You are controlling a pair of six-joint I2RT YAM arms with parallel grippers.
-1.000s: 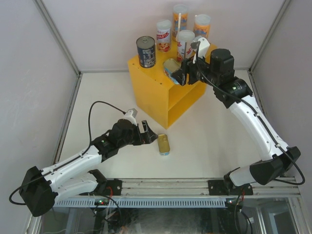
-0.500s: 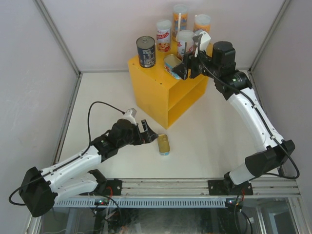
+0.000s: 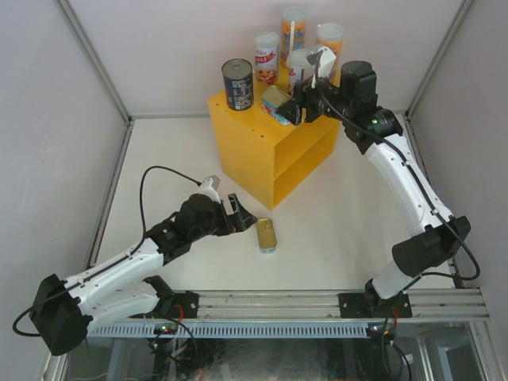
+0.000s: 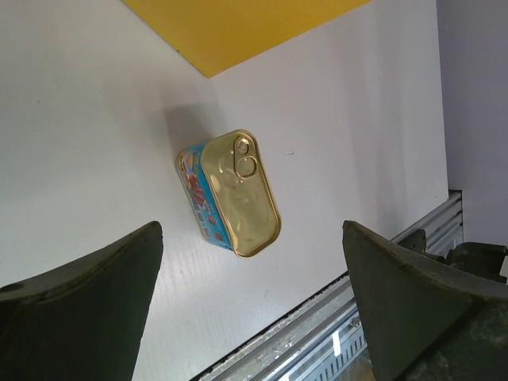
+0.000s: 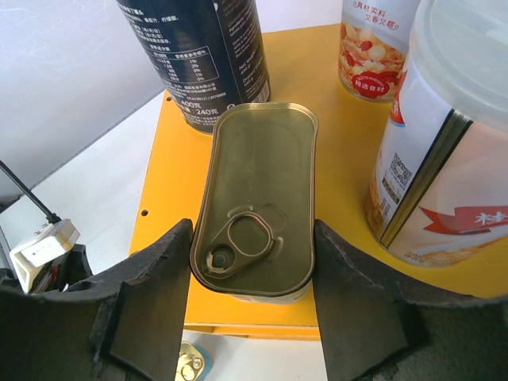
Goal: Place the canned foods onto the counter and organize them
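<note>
The yellow counter (image 3: pixel 254 155) stands at the back of the table. On its top stand the dark round tin (image 3: pixel 237 83) and a tall cylinder (image 3: pixel 300 67); three more tall cylinders (image 3: pixel 267 57) stand behind. My right gripper (image 3: pixel 290 108) is shut on a flat gold-topped tin (image 3: pixel 275 105), held over the top's front part. In the right wrist view the tin (image 5: pixel 258 190) sits between the pads (image 5: pixel 159 294), the dark tin (image 5: pixel 198 55) beyond. The second flat tin (image 3: pixel 267 236) lies on the table. My left gripper (image 3: pixel 240 214) is open beside it, with the tin (image 4: pixel 234 194) ahead of its jaws.
A tall white-and-orange cylinder (image 5: pixel 444 159) stands close to the right of the held tin, another (image 5: pixel 373 48) behind. The counter's corner (image 4: pixel 238 32) is just beyond the tin on the table. The table's metal front rail (image 3: pixel 270 302) lies near the left gripper.
My right gripper has carried the flat tin slightly back and to the left, over the counter's top near the dark tin. The left arm has barely moved.
</note>
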